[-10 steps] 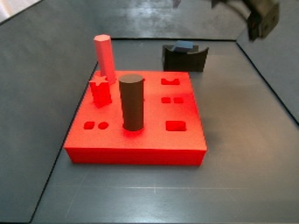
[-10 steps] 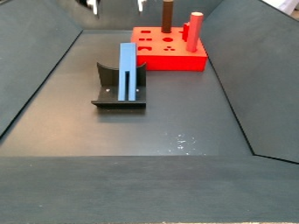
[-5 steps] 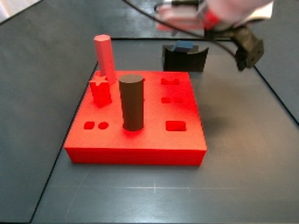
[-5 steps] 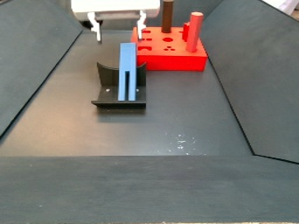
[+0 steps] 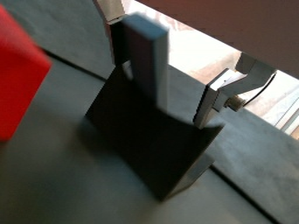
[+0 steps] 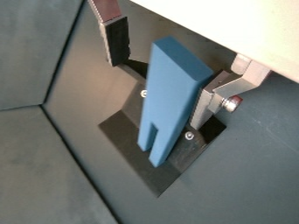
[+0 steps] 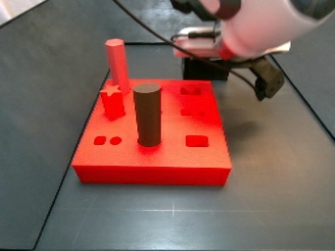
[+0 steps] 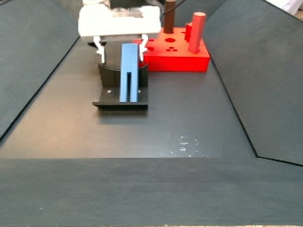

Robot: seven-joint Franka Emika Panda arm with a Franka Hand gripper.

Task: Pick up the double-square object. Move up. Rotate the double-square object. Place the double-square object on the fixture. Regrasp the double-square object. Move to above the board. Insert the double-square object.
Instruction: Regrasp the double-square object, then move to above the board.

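The double-square object (image 8: 129, 71), a grey-blue bar, leans on the dark fixture (image 8: 119, 104) with its forked end down on the base plate. My gripper (image 8: 122, 49) hangs open over the bar's upper end. In both wrist views the bar (image 5: 152, 61) (image 6: 170, 96) stands between the fingers of the gripper (image 5: 163, 74) (image 6: 163, 74). One finger (image 6: 211, 98) lies close against the bar; the other finger (image 6: 117, 48) stands apart from it. In a side view the arm (image 7: 256, 34) hides the top of the fixture (image 7: 206, 69). The red board (image 7: 157, 162) lies beside it.
On the board (image 8: 178, 62) stand a red hexagonal post (image 7: 117, 61) and a dark grey cylinder (image 7: 147, 116), with several shaped cutouts around them. Sloping dark walls (image 8: 48, 80) fence in the floor. The board's red corner (image 5: 17, 79) shows in a wrist view.
The gripper has come down from above the scene to the fixture and now straddles the bar's upper end. The bar, fixture and board have not moved.
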